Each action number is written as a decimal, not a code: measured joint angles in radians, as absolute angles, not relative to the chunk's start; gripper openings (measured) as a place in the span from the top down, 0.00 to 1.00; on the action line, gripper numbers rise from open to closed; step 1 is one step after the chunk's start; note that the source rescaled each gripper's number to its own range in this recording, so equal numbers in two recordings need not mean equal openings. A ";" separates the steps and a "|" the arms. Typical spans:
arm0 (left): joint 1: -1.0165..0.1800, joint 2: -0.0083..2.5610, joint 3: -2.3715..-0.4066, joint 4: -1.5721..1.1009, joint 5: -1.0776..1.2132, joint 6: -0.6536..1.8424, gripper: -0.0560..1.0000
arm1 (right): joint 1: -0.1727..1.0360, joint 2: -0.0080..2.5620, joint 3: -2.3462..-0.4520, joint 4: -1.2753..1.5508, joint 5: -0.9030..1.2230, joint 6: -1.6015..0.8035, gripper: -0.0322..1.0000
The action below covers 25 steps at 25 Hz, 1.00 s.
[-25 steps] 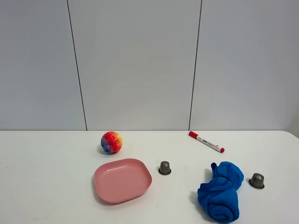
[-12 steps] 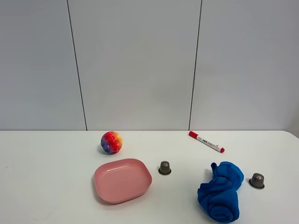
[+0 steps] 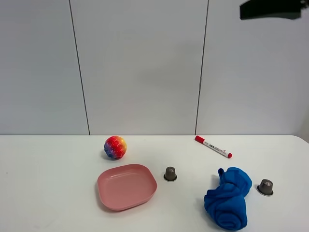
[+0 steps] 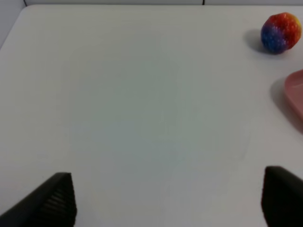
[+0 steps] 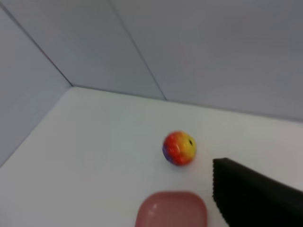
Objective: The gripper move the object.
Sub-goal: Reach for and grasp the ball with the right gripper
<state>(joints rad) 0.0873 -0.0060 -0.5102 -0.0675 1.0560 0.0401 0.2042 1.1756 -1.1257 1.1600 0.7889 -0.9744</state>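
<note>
No lettering we can read anywhere. On the table (image 3: 58, 193), the red-capped marker (image 3: 213, 147) carries a line of dark print along its white barrel. In the exterior high view it is too small and blurred for us to make out a single character. Neither wrist view shows us the marker.
</note>
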 joint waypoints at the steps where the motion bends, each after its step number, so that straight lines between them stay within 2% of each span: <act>1: 0.087 -0.006 -0.510 -0.068 1.056 0.040 0.00 | 0.253 1.212 -1.171 1.086 0.745 -0.938 0.00; 7: 0.087 -0.006 -0.510 -0.068 1.056 0.040 0.00 | 0.547 1.472 -1.540 0.383 0.685 -0.409 0.00; 10: 0.087 -0.006 -0.510 -0.068 1.056 0.040 0.00 | 0.632 1.634 -1.746 0.021 0.788 -0.097 0.00; 12: 0.087 -0.006 -0.510 -0.068 1.056 0.040 0.00 | 0.671 1.760 -1.893 -0.135 0.880 0.006 0.00; 16: 0.087 -0.006 -0.510 -0.068 1.056 0.040 0.00 | 0.700 2.000 -2.173 -0.138 1.030 0.009 0.00; 19: 0.087 -0.006 -0.510 -0.068 1.056 0.040 0.00 | 0.700 2.153 -2.308 -0.053 1.083 -0.025 0.00; 25: 0.087 -0.006 -0.510 -0.068 1.056 0.040 0.00 | 0.700 2.363 -2.385 0.049 1.061 -0.081 0.00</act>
<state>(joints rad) 0.0873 -0.0060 -0.5102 -0.0675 1.0560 0.0401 0.7003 2.3627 -2.3845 0.0494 1.0606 -0.0808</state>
